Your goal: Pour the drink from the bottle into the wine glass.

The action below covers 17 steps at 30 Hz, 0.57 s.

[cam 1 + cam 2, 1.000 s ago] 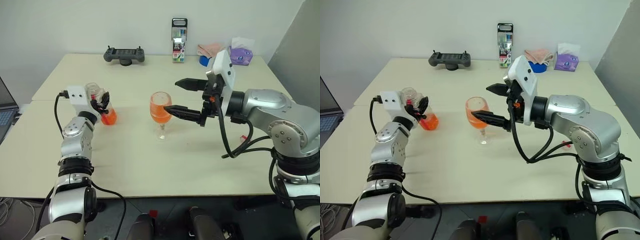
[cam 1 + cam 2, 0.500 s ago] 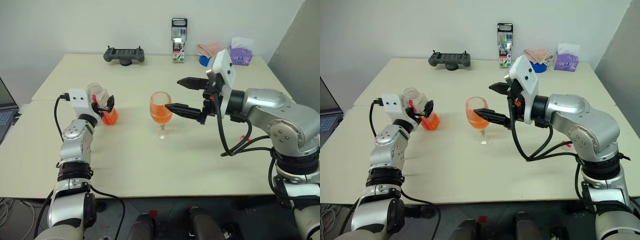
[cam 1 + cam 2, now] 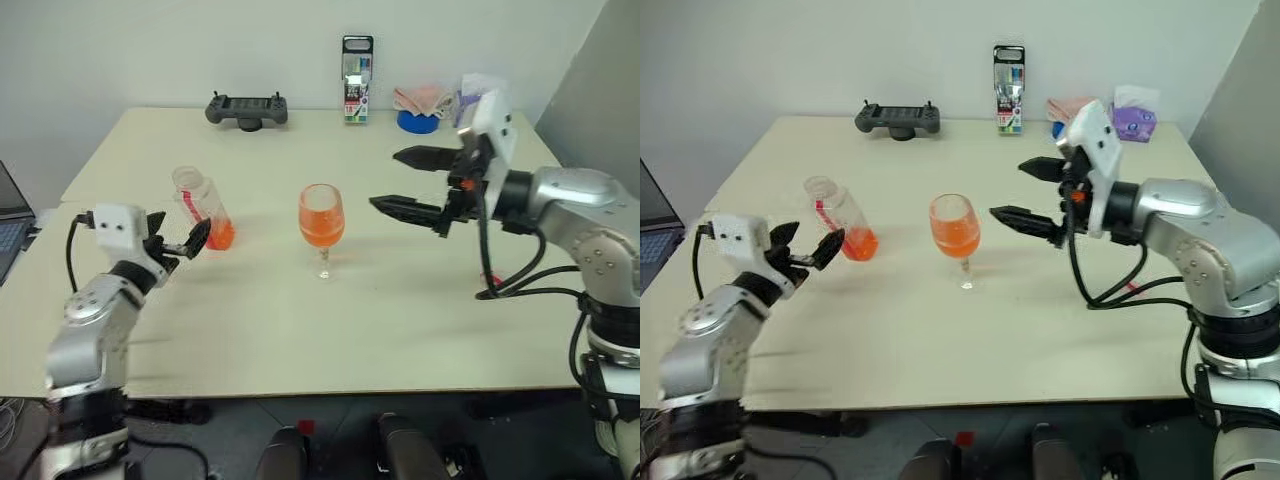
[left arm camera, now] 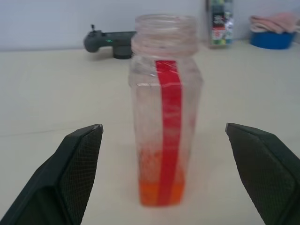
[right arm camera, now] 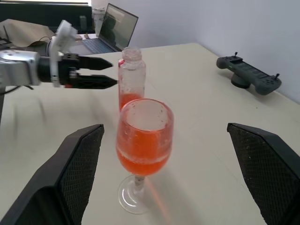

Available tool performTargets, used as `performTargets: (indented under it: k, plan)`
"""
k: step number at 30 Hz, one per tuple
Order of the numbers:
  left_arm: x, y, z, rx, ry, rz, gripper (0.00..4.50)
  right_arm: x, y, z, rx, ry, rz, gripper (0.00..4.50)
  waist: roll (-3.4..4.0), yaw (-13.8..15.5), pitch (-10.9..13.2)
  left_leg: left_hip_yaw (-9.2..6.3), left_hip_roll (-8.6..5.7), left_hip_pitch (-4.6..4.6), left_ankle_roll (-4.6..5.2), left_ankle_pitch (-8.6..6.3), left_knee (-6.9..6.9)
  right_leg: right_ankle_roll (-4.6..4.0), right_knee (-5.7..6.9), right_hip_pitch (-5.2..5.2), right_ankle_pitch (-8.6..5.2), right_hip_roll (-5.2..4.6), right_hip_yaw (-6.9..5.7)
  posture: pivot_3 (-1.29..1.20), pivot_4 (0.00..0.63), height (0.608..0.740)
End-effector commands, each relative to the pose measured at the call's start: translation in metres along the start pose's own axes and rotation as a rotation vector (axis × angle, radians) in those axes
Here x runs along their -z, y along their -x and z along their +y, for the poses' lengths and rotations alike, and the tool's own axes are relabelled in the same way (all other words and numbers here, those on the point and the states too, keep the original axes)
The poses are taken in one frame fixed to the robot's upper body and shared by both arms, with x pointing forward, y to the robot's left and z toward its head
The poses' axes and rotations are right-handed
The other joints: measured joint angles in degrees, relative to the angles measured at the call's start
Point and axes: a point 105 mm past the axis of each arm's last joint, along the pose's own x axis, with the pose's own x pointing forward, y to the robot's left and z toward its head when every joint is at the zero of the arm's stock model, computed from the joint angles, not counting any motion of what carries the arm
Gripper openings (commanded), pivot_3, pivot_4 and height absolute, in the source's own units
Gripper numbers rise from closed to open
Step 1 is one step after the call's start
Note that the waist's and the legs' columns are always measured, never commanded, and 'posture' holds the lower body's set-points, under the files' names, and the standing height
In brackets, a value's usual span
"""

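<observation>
The bottle (image 3: 200,208) stands upright and uncapped on the table, left of centre, with a red strip down its side. A little of the drink (image 4: 161,194) lies in its bottom. My left gripper (image 3: 176,233) is open just short of the bottle, a finger (image 4: 79,154) on either side and apart from it. The wine glass (image 3: 321,218) stands mid-table, its bowl about half full of orange-red drink (image 5: 142,147). My right gripper (image 3: 385,180) hangs open to the right of the glass, clear of it.
A game controller (image 3: 246,108), a tall marker pack (image 3: 357,78), a blue bowl with a pink cloth (image 3: 417,118) and a purple tissue pack (image 3: 1135,120) line the far edge. A laptop (image 3: 8,215) sits at the left edge. A small red thing (image 3: 1130,288) lies under my right arm.
My left gripper opened, let go of the bottle and drew back toward me; the bottle now stands free. My right gripper moved right, away from the glass.
</observation>
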Motion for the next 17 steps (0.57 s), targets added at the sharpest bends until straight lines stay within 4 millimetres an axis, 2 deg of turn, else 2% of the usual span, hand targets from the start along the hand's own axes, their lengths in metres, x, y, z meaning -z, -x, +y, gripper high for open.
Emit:
performTargets:
  k: [1, 2, 5, 8, 17]
  plan:
    - [-0.05, 0.021, 0.002, 0.143, -0.091, -0.039, 4.48, -0.008, 0.016, -0.009, 0.042, 0.032, -0.026, 4.5, 0.02, 0.13, 0.02, -0.02, 0.01, -0.01, 0.0, 0.0, 0.02, 0.16, 0.0, 0.01, -0.15, 0.03, -0.02, 0.0, 0.15, 0.74]
    - [-0.058, 0.025, -0.001, 0.2, -0.108, -0.024, 4.48, -0.01, 0.02, -0.011, 0.05, 0.018, -0.032, 4.5, 0.03, 0.15, 0.04, -0.01, -0.01, -0.01, 0.0, 0.0, 0.02, 0.16, 0.0, 0.01, -0.15, 0.03, -0.02, 0.0, 0.15, 0.74]
    - [-0.082, 0.028, -0.032, 0.456, -0.212, 0.039, 4.48, -0.004, 0.034, -0.017, 0.076, -0.021, -0.012, 4.5, 0.05, 0.33, 0.05, 0.02, -0.04, -0.02, 0.0, 0.0, 0.0, 0.08, -0.04, 0.04, -0.21, 0.0, -0.03, 0.0, 0.15, 0.74]
    - [-0.095, 0.028, -0.045, 0.575, -0.25, 0.059, 4.48, 0.007, 0.047, -0.024, 0.119, -0.077, -0.002, 4.5, 0.08, 0.36, 0.07, 0.05, -0.08, -0.06, 0.0, 0.0, -0.01, 0.09, -0.24, 0.09, -0.2, -0.04, -0.01, 0.0, 0.15, 0.74]
    - [-0.091, 0.015, -0.057, 0.665, -0.175, 0.048, 4.48, 0.016, 0.061, -0.023, 0.145, -0.15, -0.036, 4.5, 0.2, -0.41, 0.13, 0.18, 0.04, 0.02, 0.02, -0.01, -0.07, 0.11, -0.11, 0.02, -0.19, 0.07, 0.1, 0.0, 0.15, 0.74]
